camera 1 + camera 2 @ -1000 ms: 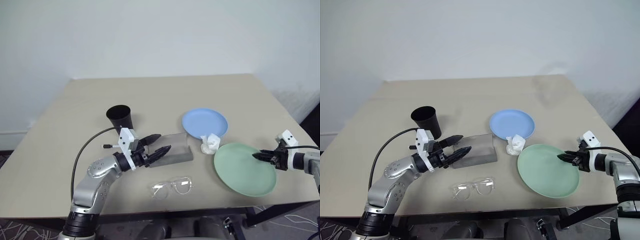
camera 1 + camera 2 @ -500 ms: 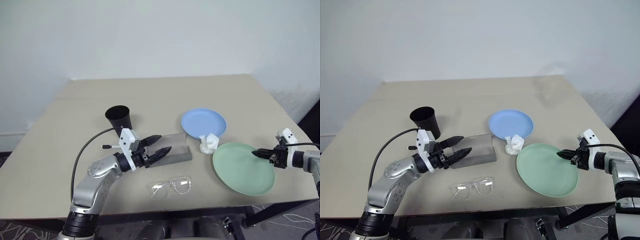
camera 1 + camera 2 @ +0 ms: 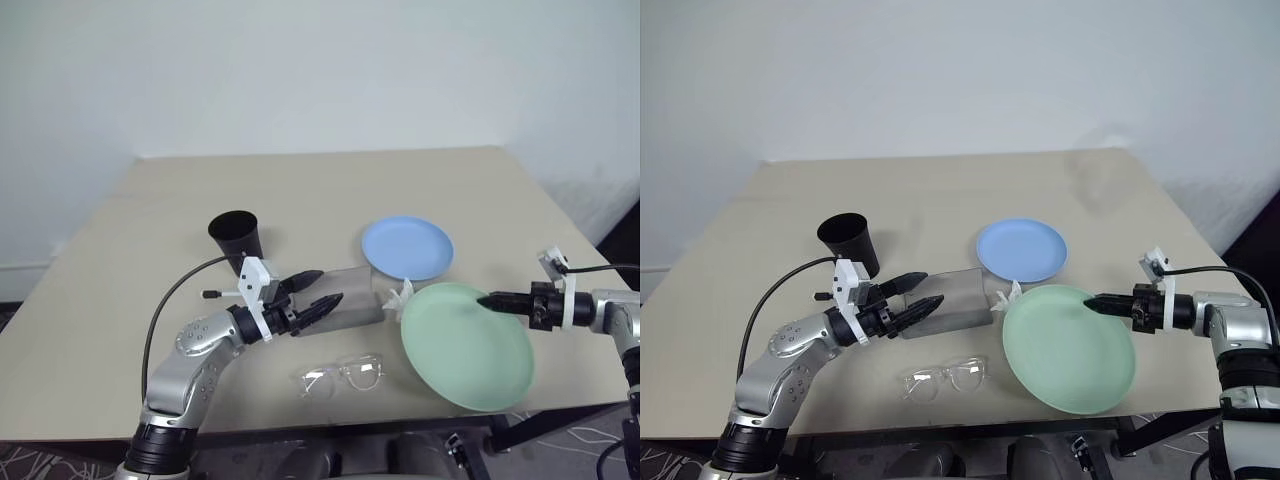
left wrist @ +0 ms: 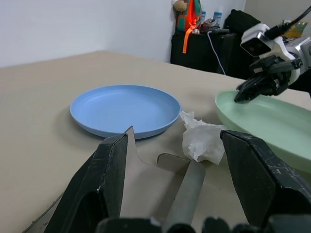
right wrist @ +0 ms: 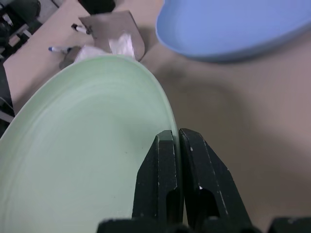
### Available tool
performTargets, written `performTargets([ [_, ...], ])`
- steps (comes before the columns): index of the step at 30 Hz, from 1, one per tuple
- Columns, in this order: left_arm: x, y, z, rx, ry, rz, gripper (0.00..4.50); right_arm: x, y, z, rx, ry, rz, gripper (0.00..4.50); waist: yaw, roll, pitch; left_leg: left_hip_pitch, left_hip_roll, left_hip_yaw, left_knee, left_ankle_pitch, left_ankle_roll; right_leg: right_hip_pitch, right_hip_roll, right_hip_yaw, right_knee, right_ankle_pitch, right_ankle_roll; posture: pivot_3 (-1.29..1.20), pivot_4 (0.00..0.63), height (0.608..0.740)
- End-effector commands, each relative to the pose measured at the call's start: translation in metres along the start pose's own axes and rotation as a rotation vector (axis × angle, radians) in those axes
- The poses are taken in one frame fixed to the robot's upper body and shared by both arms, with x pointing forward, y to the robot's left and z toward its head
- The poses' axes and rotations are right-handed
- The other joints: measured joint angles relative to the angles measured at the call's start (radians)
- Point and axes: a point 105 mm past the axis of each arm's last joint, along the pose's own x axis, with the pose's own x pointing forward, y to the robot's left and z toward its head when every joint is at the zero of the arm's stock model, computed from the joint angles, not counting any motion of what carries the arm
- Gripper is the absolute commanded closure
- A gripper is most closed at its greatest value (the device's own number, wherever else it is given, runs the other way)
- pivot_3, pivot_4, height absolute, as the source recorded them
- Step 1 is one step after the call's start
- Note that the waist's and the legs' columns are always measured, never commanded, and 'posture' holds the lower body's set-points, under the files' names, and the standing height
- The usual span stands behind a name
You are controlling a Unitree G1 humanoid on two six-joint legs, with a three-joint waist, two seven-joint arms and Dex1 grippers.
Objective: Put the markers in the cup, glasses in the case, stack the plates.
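My right gripper [image 3: 490, 299] is shut on the rim of the mint green plate [image 3: 465, 345], which hangs tilted just above the table. Its far edge comes close to the light blue plate [image 3: 407, 247], which lies flat. My left gripper [image 3: 315, 290] stands open at the near end of the grey case [image 3: 352, 298]; its fingers [image 4: 104, 170] sit wide on either side. The clear glasses [image 3: 342, 375] lie in front of the case. The black cup [image 3: 238, 238] stands upright behind my left gripper. Two markers [image 5: 80, 29], one black-capped and one blue-capped [image 5: 58, 48], lie to the left of the case.
A crumpled white scrap [image 4: 201, 141] lies between the case and the green plate, which partly covers it. The glasses lie close to the table's front edge [image 3: 300, 425]. The far half of the table is bare. Dark bags [image 4: 214, 43] stand beyond the table.
My right gripper has carried the green plate up and to the left. The plate now tilts and overlaps the white scrap. My left arm has kept still.
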Motion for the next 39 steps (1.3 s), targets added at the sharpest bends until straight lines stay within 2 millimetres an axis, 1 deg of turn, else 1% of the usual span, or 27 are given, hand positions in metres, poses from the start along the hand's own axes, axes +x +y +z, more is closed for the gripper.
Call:
performTargets([
  [1,-0.001,0.000,0.009,0.034,-0.021,-0.003,1.28,0.007,0.002,0.053,-0.111,-0.157,-0.024,4.47,-0.003,0.000,0.000,0.000,0.001,0.001,0.000,0.000,0.000,-0.001,0.000,0.000,0.000,0.000,0.000,0.00,0.000,0.740],
  [5,-0.002,0.001,0.009,0.033,-0.019,-0.002,1.28,0.016,0.003,0.083,-0.163,-0.240,-0.052,4.47,0.000,0.001,0.000,-0.001,0.002,0.001,0.000,0.000,0.000,-0.002,0.001,-0.001,0.001,0.000,0.000,0.00,0.000,0.740],
  [8,-0.002,0.002,0.009,0.034,-0.017,-0.004,1.28,0.026,-0.003,0.103,-0.207,-0.268,-0.121,4.47,0.001,0.000,0.000,-0.001,0.002,0.001,0.000,0.000,0.000,-0.003,0.001,-0.001,0.001,0.001,-0.001,0.00,0.000,0.740],
  [11,-0.001,0.003,0.009,0.037,-0.015,-0.007,1.28,0.044,-0.017,0.134,-0.190,-0.310,-0.267,4.47,-0.001,0.000,0.000,-0.002,0.002,0.003,-0.001,-0.001,-0.001,-0.006,0.000,-0.001,0.001,0.005,-0.004,0.00,0.000,0.740],
  [13,0.000,0.003,0.009,0.038,-0.015,-0.008,1.28,0.054,-0.025,0.143,-0.180,-0.305,-0.341,4.47,-0.002,0.000,0.000,-0.003,0.002,0.006,-0.001,-0.001,-0.001,-0.009,0.000,-0.001,0.001,0.010,-0.007,0.00,0.000,0.740],
  [17,0.002,0.003,0.009,0.040,-0.015,-0.010,1.28,0.073,-0.035,0.147,-0.171,-0.279,-0.439,4.47,-0.003,0.000,0.000,-0.003,0.005,0.005,-0.002,-0.001,-0.001,-0.010,0.002,-0.002,0.001,0.012,-0.009,0.00,0.000,0.740],
  [19,0.002,0.003,0.009,0.041,-0.016,-0.008,1.28,0.079,-0.039,0.147,-0.168,-0.270,-0.477,4.47,-0.003,0.001,0.000,-0.003,0.005,0.005,-0.003,-0.001,0.000,-0.011,0.003,-0.002,0.001,0.012,-0.010,0.00,0.000,0.740],
  [22,0.000,0.003,0.010,0.045,-0.017,0.006,1.28,0.085,-0.047,0.138,-0.216,-0.207,-0.549,4.47,-0.003,0.001,0.000,-0.003,0.004,0.005,-0.003,-0.001,0.000,-0.011,0.003,-0.002,0.000,0.014,-0.013,0.00,0.000,0.740],
  [25,-0.002,0.002,0.009,0.046,-0.017,0.015,1.28,0.086,-0.051,0.135,-0.203,-0.215,-0.584,3.77,-0.007,0.001,0.000,-0.003,0.004,0.006,-0.003,-0.001,0.000,-0.011,0.003,-0.001,0.000,0.014,-0.013,0.00,0.000,0.740],
  [29,-0.004,0.001,0.008,0.045,-0.014,0.021,1.28,0.085,-0.051,0.138,-0.238,-0.233,-0.592,2.43,-0.012,0.001,0.000,-0.003,0.004,0.006,-0.003,-0.001,0.000,-0.011,0.004,-0.001,0.001,0.014,-0.013,0.00,0.000,0.740],
  [30,-0.004,0.001,0.008,0.046,-0.014,0.023,1.28,0.085,-0.050,0.139,-0.247,-0.239,-0.581,2.09,-0.013,0.001,0.000,-0.002,0.005,0.006,-0.003,-0.001,0.000,-0.011,0.004,-0.001,0.001,0.013,-0.013,0.00,0.000,0.740],
  [34,-0.005,0.002,0.009,0.049,-0.011,0.026,1.28,0.080,-0.041,0.144,-0.268,-0.278,-0.473,2.09,-0.015,0.002,0.000,-0.002,0.006,0.007,-0.002,0.000,0.000,-0.010,0.005,-0.001,0.001,0.014,-0.012,0.00,0.000,0.740],
  [37,-0.005,0.003,0.010,0.051,-0.009,0.023,1.28,0.076,-0.022,0.146,-0.286,-0.285,-0.273,2.09,-0.016,0.002,0.000,-0.002,0.006,0.007,-0.001,0.000,-0.001,-0.010,0.006,-0.001,0.001,0.014,-0.013,0.00,0.000,0.740],
  [39,-0.004,0.004,0.010,0.053,-0.007,0.020,1.28,0.076,-0.008,0.135,-0.340,-0.223,-0.141,2.09,-0.017,0.002,0.000,-0.002,0.006,0.007,-0.001,0.000,-0.001,-0.010,0.006,-0.001,0.001,0.014,-0.013,0.00,0.000,0.740],
])
